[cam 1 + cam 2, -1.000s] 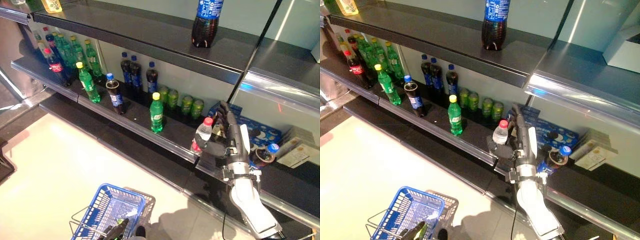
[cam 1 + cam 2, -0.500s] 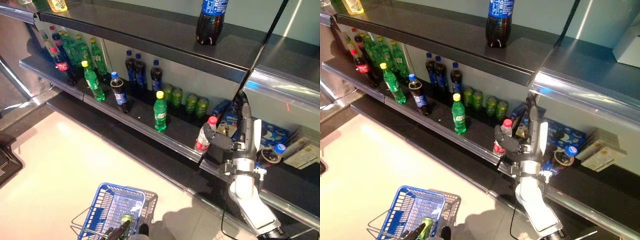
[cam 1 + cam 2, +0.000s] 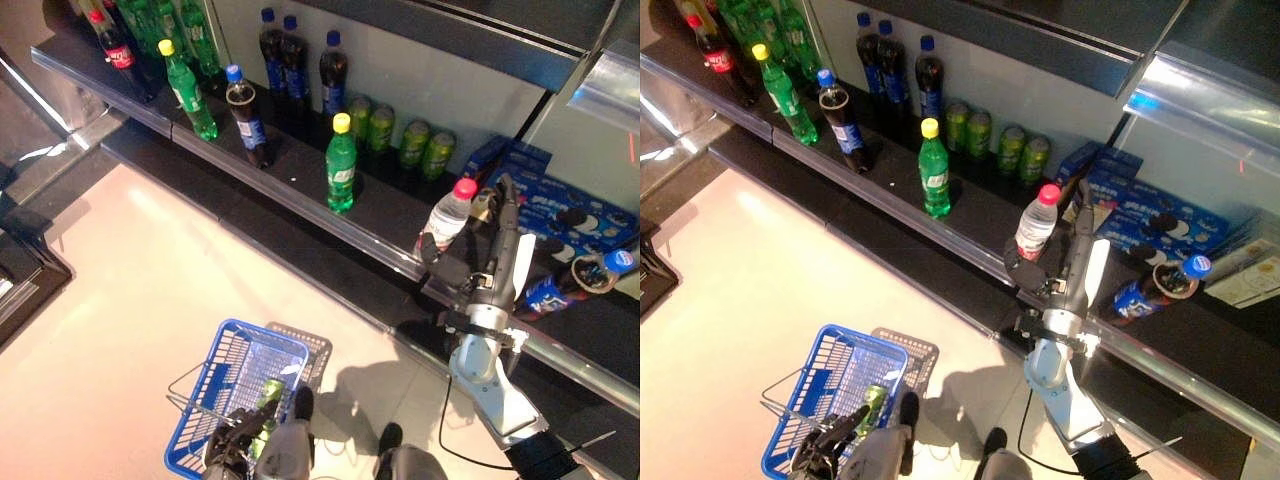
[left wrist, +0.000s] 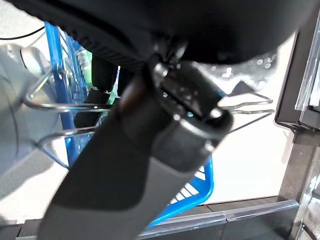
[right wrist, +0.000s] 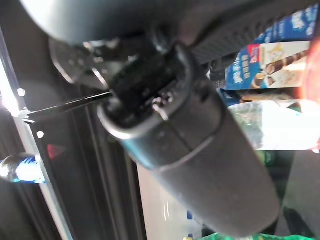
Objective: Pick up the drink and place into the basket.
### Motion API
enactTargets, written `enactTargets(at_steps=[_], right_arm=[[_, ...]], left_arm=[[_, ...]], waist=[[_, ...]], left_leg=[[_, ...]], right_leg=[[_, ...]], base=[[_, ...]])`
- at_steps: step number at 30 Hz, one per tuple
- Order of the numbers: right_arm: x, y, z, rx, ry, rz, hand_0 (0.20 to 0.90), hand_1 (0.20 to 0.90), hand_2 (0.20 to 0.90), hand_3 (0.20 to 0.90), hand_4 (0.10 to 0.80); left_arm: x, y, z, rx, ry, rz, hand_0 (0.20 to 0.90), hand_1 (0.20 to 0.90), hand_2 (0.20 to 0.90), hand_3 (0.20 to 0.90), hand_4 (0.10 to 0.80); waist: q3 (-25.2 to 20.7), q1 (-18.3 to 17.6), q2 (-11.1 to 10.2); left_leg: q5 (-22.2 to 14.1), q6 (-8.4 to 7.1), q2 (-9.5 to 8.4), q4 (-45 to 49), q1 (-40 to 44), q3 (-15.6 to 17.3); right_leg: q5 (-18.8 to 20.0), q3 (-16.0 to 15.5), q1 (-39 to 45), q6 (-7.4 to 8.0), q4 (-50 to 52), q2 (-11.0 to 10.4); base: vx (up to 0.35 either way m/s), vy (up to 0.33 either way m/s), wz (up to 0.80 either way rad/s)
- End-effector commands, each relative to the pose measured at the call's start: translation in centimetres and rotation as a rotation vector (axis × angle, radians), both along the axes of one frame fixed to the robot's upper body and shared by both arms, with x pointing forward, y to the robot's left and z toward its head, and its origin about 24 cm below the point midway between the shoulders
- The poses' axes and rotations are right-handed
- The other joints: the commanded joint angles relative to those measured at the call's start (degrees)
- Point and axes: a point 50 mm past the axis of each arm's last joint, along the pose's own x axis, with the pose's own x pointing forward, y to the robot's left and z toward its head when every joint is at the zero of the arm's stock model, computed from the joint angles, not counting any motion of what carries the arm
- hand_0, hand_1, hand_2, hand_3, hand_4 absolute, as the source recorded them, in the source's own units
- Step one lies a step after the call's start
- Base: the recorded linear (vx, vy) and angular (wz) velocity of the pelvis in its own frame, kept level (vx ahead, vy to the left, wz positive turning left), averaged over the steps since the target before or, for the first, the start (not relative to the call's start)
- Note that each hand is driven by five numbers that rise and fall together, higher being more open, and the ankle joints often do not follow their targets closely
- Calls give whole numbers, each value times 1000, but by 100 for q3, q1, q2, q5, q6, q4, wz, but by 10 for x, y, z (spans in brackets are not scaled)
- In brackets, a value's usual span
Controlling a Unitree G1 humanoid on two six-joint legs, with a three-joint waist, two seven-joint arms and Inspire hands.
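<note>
While the right hand [image 3: 1052,277] reaches up to the front lip of the lower shelf [image 3: 970,255], its thumb and fingers are open around the base of a clear water bottle with a pink-red cap [image 3: 1036,224]. The bottle leans slightly and sits at the shelf edge, at about 3 o'clock in the head views. In the right wrist view the bottle [image 5: 272,125] shows past the dark thumb, with blue snack boxes [image 5: 272,60] beyond it.

At 7 o'clock, low in the frame, the left hand [image 3: 232,447] is closed on the wire handle of the blue basket [image 3: 205,405], which hangs just above the pale floor [image 3: 130,270]. A green can [image 3: 869,403] lies inside the basket; the basket's shadow falls just behind it. The left wrist view shows the wire handle [image 4: 65,106] crossing the fingers and the blue mesh wall [image 4: 197,187] beyond.

On the shelf at 12 o'clock: a green bottle with a yellow cap [image 3: 341,165], four green cans [image 3: 400,140] against the back wall, dark cola bottles [image 3: 290,60]. At 3 o'clock, right of the hand, a blue-capped cola bottle [image 3: 1158,286] stands upright.
</note>
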Motion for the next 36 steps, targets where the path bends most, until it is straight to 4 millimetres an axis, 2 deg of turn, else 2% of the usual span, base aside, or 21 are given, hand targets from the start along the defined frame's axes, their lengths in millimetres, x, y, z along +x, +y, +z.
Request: enactTargets(at_steps=[1,7,10,13,19,29,36], right_arm=[[8,9,50,15,-263,19,900,900,900,900,800],[15,12,56,59,-275,23,900,900,900,900,800],[22,18,65,82,-311,16,900,900,900,900,800],[25,20,70,100,-332,-1,900,900,900,900,800],[34,24,86,141,-387,-36,900,900,900,900,800],[51,21,108,227,-432,-91,900,900,900,900,800],[64,15,135,282,-465,-143,900,900,900,900,800]], left_arm=[[9,-4,14,22,-166,-24,300,300,300,200,100],[28,-14,23,-11,-254,-37,300,300,300,200,100],[47,-21,34,-25,-329,-59,300,300,300,200,100],[53,-23,38,-28,-351,-61,300,300,300,200,100],[61,-22,42,-23,-368,-61,300,300,300,200,100],[60,-22,41,-25,-358,-83,300,300,300,200,100],[64,-22,43,-31,-368,-117,300,300,300,200,100]], waist=[[-2,-1,11],[324,-53,62],[621,-59,101],[727,-58,113],[960,-21,167],[1035,168,257],[1035,340,296]], left_leg=[[-538,-252,358,1057,-137,-54],[-492,-232,320,1385,-511,-74],[-353,-227,323,1631,-815,-111],[-310,-217,331,1719,-921,-104],[-173,-217,353,1878,-1146,-138],[-52,-224,338,1885,-1292,-207],[-96,-181,272,1971,-1413,-292]], right_leg=[[501,265,-622,41,354,-501],[474,372,-975,-10,667,-538],[462,413,-1218,-60,865,-513],[462,423,-1299,-76,935,-508],[469,433,-1444,-112,1053,-491],[470,357,-1462,-135,1040,-517],[452,302,-1494,-165,1107,-555]], base=[[-92,70,-5],[-59,30,-3],[-80,15,-5],[-31,7,-1],[-5,2,0],[4,0,0],[65,-1,2]])
